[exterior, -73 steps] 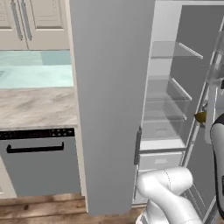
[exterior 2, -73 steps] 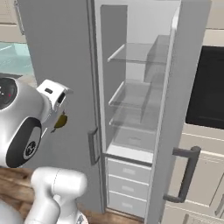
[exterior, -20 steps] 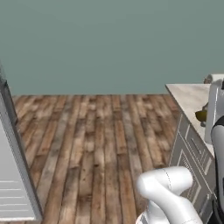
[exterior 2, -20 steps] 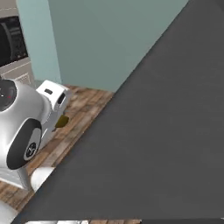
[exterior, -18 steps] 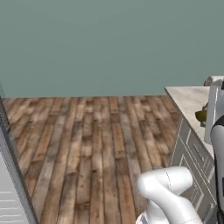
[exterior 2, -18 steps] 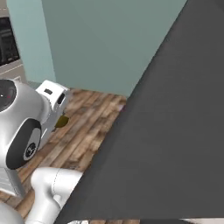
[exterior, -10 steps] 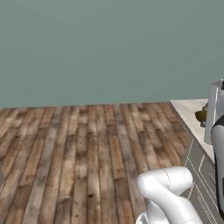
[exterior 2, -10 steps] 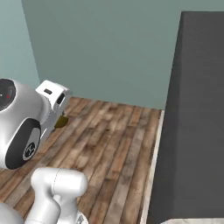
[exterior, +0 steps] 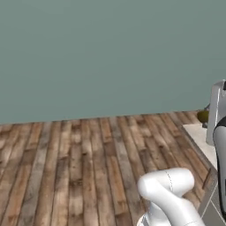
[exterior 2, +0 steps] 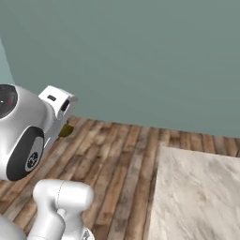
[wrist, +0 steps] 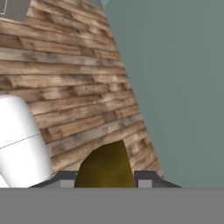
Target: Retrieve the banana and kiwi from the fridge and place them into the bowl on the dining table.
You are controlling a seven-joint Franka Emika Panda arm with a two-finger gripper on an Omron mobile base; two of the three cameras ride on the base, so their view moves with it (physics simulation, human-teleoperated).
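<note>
From the left base, the kiwi (exterior: pixel 202 116) is glimpsed beside the raised hand; from the right base, the dining table (exterior 2: pixel 197 197) is seen lower right; the gripper (wrist: pixel 105 177) is clamped around it (hand view)

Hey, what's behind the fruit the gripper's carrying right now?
Behind the kiwi, held in the gripper, lie wooden floor planks and a teal wall. The floor directly behind the fruit is hidden.

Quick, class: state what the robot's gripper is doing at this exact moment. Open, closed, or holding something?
Gripper: shut on the kiwi, a yellow-green fruit seated between its finger tips.
</note>
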